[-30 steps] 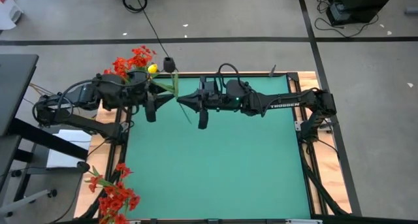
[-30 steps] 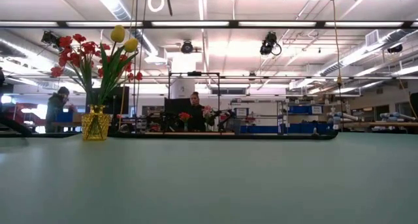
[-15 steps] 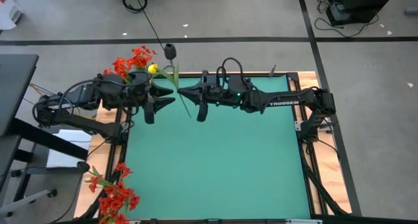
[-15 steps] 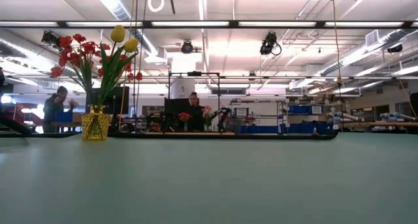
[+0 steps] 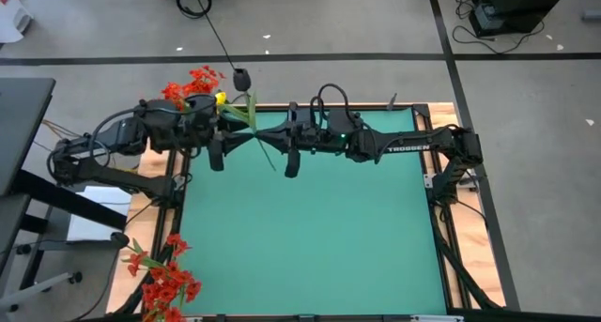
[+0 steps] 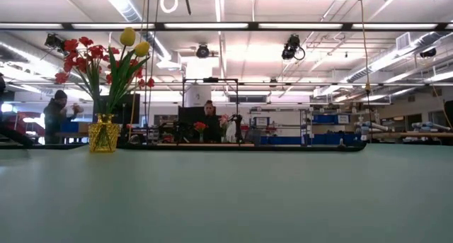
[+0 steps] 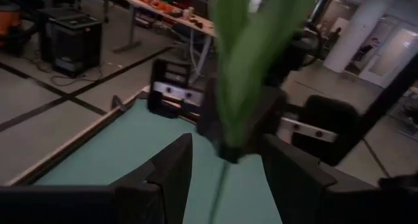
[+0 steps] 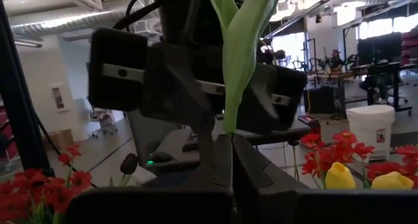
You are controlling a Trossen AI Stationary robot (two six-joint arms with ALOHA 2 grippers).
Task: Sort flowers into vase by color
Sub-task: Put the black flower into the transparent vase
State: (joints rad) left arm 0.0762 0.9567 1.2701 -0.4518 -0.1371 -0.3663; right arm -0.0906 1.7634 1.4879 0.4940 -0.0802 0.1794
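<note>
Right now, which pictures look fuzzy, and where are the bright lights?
Left wrist view: the green leaf up close is smeared and blurry. Right wrist view: the leaf is sharper, the yellow tulips soft. Low view: long ceiling lights glow bright, and the vase looks crisp.

Looking straight down from overhead on the whole green table [image 5: 310,228], arms meeting near 11 o'clock. Set at tabletop height, facing level across the mat toward the workshop, vase [image 6: 103,137] at 10 o'clock. Mounted on the left wrist, close behind its fingers [image 7: 171,168], facing the other arm. Mounted on the right wrist, close, facing back. Shared by both wrists: one green stem [image 8: 236,67].
</note>
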